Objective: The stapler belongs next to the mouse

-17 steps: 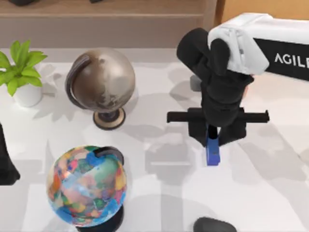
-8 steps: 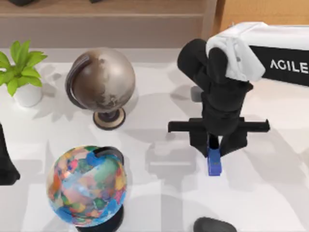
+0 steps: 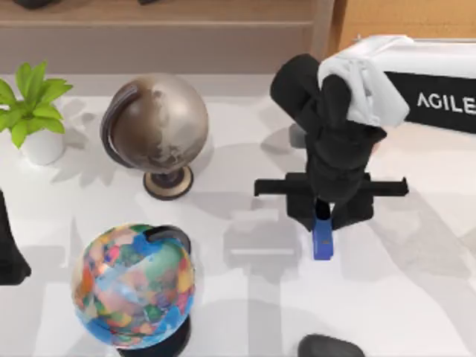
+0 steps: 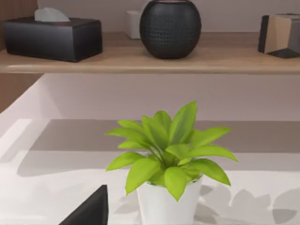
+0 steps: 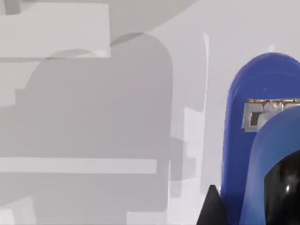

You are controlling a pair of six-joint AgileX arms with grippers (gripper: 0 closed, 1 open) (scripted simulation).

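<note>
The stapler (image 3: 322,239) is a small bright blue bar hanging lengthwise under my right gripper (image 3: 322,223), which is shut on it right of the table's centre. The right wrist view has the stapler's (image 5: 262,140) blue nose close up over the white table, with a dark fingertip (image 5: 212,206) beside it. The mouse (image 3: 331,346), dark and rounded, lies at the front edge, well in front of the stapler. My left arm (image 3: 9,253) is parked at the table's left edge.
A brown-grey globe (image 3: 156,126) stands at back centre-left and a colourful globe (image 3: 134,286) at front left. A potted plant (image 3: 33,111) sits at the back left. A shelf (image 4: 150,61) behind the table carries a black vase and a tissue box.
My right gripper, still holding the stapler, first slid toward the front of the table, then came back a little toward the rear and left. The left arm stayed put.
</note>
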